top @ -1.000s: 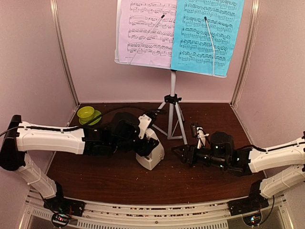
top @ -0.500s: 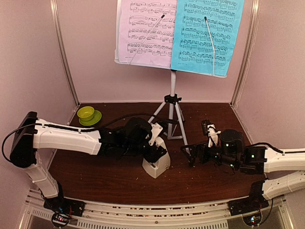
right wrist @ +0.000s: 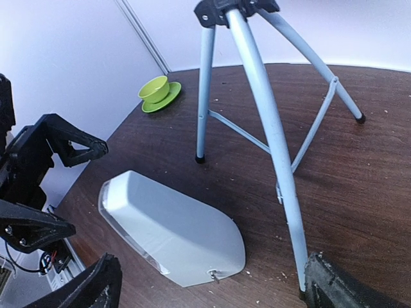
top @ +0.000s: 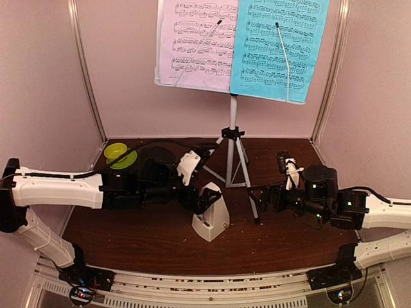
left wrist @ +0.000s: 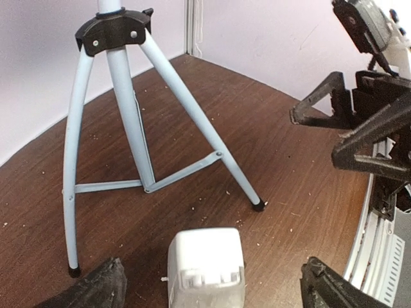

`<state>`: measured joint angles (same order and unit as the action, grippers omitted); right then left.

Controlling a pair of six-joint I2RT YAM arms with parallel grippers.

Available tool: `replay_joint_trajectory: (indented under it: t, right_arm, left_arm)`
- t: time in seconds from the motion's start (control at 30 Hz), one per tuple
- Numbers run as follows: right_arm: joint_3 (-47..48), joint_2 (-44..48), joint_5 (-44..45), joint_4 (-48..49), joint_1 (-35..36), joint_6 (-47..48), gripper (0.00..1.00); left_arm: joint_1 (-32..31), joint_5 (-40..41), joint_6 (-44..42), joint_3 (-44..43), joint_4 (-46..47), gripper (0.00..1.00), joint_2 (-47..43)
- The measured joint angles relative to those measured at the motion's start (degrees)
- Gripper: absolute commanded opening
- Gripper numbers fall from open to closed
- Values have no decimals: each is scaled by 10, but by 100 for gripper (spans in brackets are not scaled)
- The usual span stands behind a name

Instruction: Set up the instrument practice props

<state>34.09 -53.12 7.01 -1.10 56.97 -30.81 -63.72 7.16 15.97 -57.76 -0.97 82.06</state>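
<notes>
A white music stand on a silver tripod (top: 232, 160) is standing at the middle rear of a dark wooden bench (top: 141, 240). A lilac page (top: 196, 45) and a cyan page (top: 279, 48) of printed sheet music are sitting side by side on the stand's desk, lilac on the left. A thin wire arm is lying across each page.

A small white pyramid metronome (top: 210, 219) is standing upright on the bench just in front of the tripod's legs, slightly left of the centre pole.

The left arm is reaching in from the left. The left fingers (left wrist: 96, 289) are gaping wide and holding nothing. In the left wrist view the metronome is showing between them, with a clear gap on each side.

The right arm is reaching in from the right. The right fingers (right wrist: 90, 289) are also gaping wide and gripping nothing, hovering near the tripod's right front leg and pointing towards the metronome.

A lime-green bowl (top: 117, 151) is sitting on a matching saucer in the bench's back left corner.
</notes>
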Motion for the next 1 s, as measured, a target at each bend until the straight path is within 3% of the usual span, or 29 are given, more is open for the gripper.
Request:
replay_joint_trajectory:
  t: [0.33, 0.63, 1.0]
  right_arm:
    - [128, -109, -73, -14, -6, -12, 98]
    - [198, -208, -151, -21, -13, -45, 91]
    - [203, -270, -225, 4, -48, -107, 83]
  left_arm:
    - [0, -19, -4, 126, 65, 84, -61]
    - [0, -18, -12, 129, 124, 78, -36]
    - [0, -18, -22, 110, 142, 68, -1]
